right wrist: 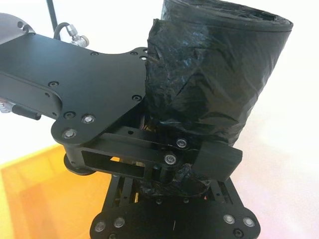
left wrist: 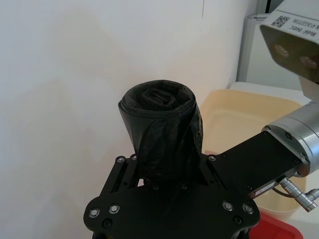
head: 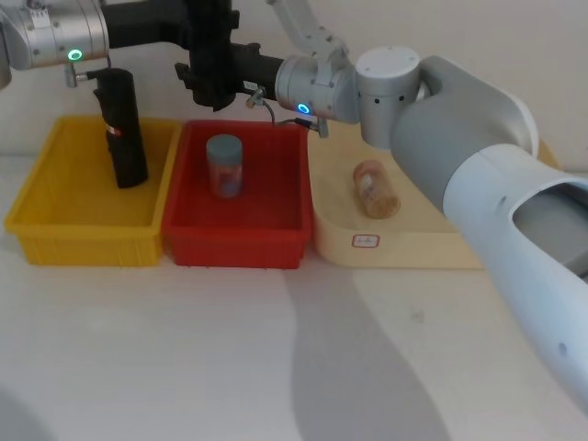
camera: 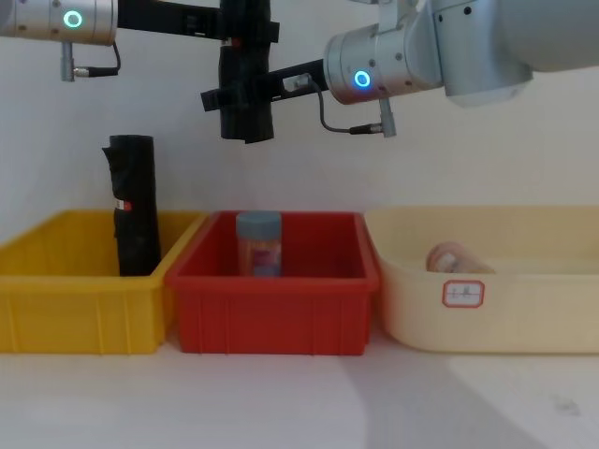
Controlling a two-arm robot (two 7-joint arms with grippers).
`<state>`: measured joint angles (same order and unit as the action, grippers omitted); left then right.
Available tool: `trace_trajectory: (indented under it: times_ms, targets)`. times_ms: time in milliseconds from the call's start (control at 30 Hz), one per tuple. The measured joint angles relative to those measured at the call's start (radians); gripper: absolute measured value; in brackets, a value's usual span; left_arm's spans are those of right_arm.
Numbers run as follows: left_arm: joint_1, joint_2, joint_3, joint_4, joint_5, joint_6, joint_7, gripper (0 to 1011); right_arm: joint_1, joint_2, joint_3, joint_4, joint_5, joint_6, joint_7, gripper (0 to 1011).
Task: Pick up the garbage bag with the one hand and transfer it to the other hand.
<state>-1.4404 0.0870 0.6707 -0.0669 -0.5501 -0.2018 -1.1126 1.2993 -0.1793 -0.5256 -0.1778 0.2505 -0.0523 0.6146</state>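
The garbage bag (camera: pixel 245 110) is pinched high above the red bin (camera: pixel 271 309) by the closed fingers of both the one hand (camera: pixel 245 36) and the other hand (camera: pixel 234 94), reaching in from opposite sides.

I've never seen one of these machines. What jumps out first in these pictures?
High above the red bin, two robot grippers meet on one black garbage bag: the left gripper grips it from the cyan-lit arm's side and the right gripper closes on it from the blue-lit arm's side. Below, another black roll stands in the yellow bin, and a jar stands in the red one.
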Motion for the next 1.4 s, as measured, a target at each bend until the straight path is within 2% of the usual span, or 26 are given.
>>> trace_trajectory:
  times_ms: [167, 400, 500, 533, 633, 667, 800, 1200, 1400]
  targets:
    - [0.0, 0.0, 0.0, 0.0, 0.0, 0.0, 0.0, 414, 0.001, -0.001, 0.0, 0.003, 0.0, -0.001, 0.001, 568]
    - [0.0, 0.0, 0.0, 0.0, 0.0, 0.0, 0.0, 639, -0.001, 0.001, 0.0, -0.006, -0.001, 0.001, 0.001, 568]
    - [0.0, 0.0, 0.0, 0.0, 0.0, 0.0, 0.0, 716, -0.012, 0.008, -0.001, -0.031, -0.004, 0.01, -0.007, 568]
    - [0.0, 0.0, 0.0, 0.0, 0.0, 0.0, 0.0, 774, -0.018, 0.012, -0.001, -0.043, -0.005, 0.018, -0.014, 568]
    - [0.0, 0.0, 0.0, 0.0, 0.0, 0.0, 0.0, 827, -0.028, 0.021, -0.001, -0.07, -0.009, 0.033, -0.028, 568]
    - [0.0, 0.0, 0.0, 0.0, 0.0, 0.0, 0.0, 882, -0.035, 0.028, -0.001, -0.089, -0.011, 0.043, -0.038, 568]
    - [0.0, 0.0, 0.0, 0.0, 0.0, 0.0, 0.0, 977, -0.048, 0.043, 0.002, -0.125, -0.018, 0.069, -0.068, 568]
    - [0.0, 0.0, 0.0, 0.0, 0.0, 0.0, 0.0, 1001, -0.071, 0.096, 0.017, -0.223, -0.04, 0.163, -0.18, 568]
    - [0.0, 0.0, 0.0, 0.0, 0.0, 0.0, 0.0, 1001, -0.113, 0.143, 0.029, -0.338, -0.057, 0.249, -0.261, 568]
